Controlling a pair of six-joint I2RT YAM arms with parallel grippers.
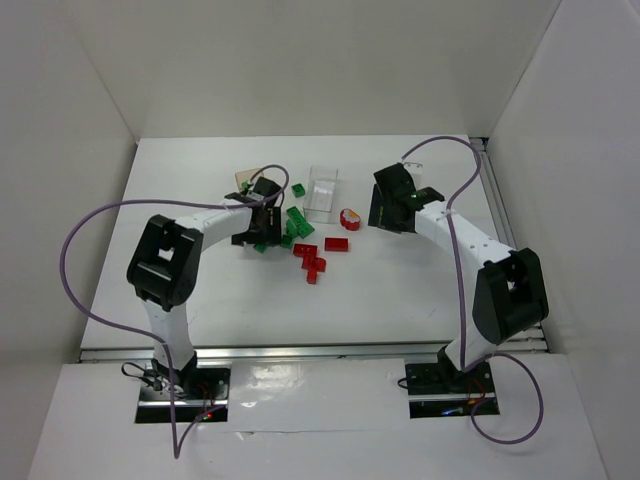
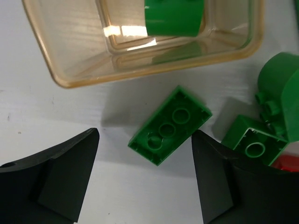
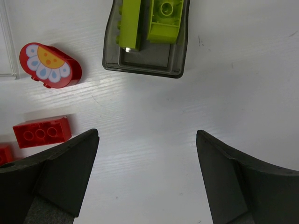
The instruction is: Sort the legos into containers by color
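In the left wrist view my left gripper (image 2: 145, 156) is open, low over the table. A dark green brick (image 2: 169, 125) lies studs-down between its fingertips, untouched. Just beyond stands an amber-tinted clear container (image 2: 70, 60) with a green brick (image 2: 174, 17) inside. More green bricks (image 2: 254, 144) lie to the right. My right gripper (image 3: 147, 137) is open and empty over bare table. Ahead of it a grey-tinted container (image 3: 145, 71) holds two yellow-green bricks (image 3: 164, 21). A red brick (image 3: 42, 131) and a red flower-printed brick (image 3: 50, 65) lie to its left.
A clear container (image 1: 322, 193) stands between the arms at the back. Green bricks (image 1: 300, 222) and red bricks (image 1: 312, 262) are scattered in the middle. White walls enclose the table on three sides.
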